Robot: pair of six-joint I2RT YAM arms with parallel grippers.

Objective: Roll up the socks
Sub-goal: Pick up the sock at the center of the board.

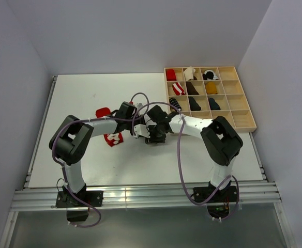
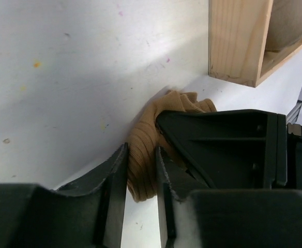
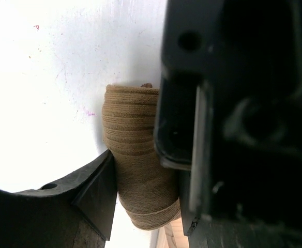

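Right gripper (image 3: 146,191) clamps tan sock (image 3: 133,129) roll between fingers; left gripper (image 2: 140,155) straddles same sock, grip unclear. Squeeze evenly, prevent unrolling.

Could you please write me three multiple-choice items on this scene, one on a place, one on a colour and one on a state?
1. Where on the table is the tray?
A. far right corner
B. near left corner
C. centre

2. What colour is the sock between the fingers of the left gripper?
A. black
B. tan
C. blue

3. The tray's rightmost column is:
A. full
B. covered
C. empty

Answers:
1 A: in the top view it lies at the far right edge.
2 B: the left wrist view shows tan ribbed fabric there.
3 C: only bare wood shows in those compartments.
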